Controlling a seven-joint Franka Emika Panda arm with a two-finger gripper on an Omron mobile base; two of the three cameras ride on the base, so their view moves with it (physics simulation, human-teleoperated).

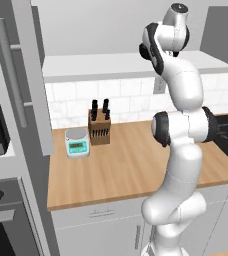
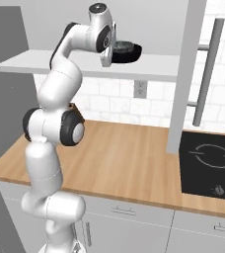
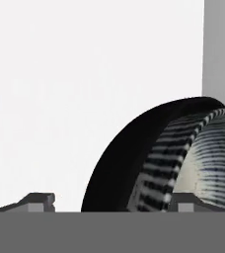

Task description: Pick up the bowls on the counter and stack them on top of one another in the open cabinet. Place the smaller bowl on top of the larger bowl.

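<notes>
In the left base view, the scale (image 1: 77,142) sits at about 9 o'clock on the counter (image 1: 136,170), with the knife block (image 1: 99,129) just beside it toward 10 o'clock; neither belongs to the task. The arm rises at 5 o'clock and reaches up toward 12 o'clock, to the cabinet floor (image 1: 101,67). In the right base view, the bowl (image 2: 126,52) rests by the wrist near 12 o'clock, on the white cabinet floor (image 2: 149,66), with the grey door (image 2: 186,74) and its bar handle (image 2: 207,71) at 2 o'clock and the cooktop (image 2: 210,163) at 4 o'clock. In the hand view, the gripper (image 3: 112,202) straddles the bowl's dark rim (image 3: 114,168): one finger (image 3: 35,200) lies outside the wall at 7 o'clock, the other finger (image 3: 193,202) inside the pale striped interior at 5 o'clock. The jaws are wide open, with a gap between the fingers and the rim. Judged from its look, the bowl is rigid, glazed ceramic: moderately heavy, smooth enough to slip, and liable to chip. A pinch across the rim wall is the workable hold; keep it level and set it down gently. Whether this is the larger bowl cannot be determined.
</notes>
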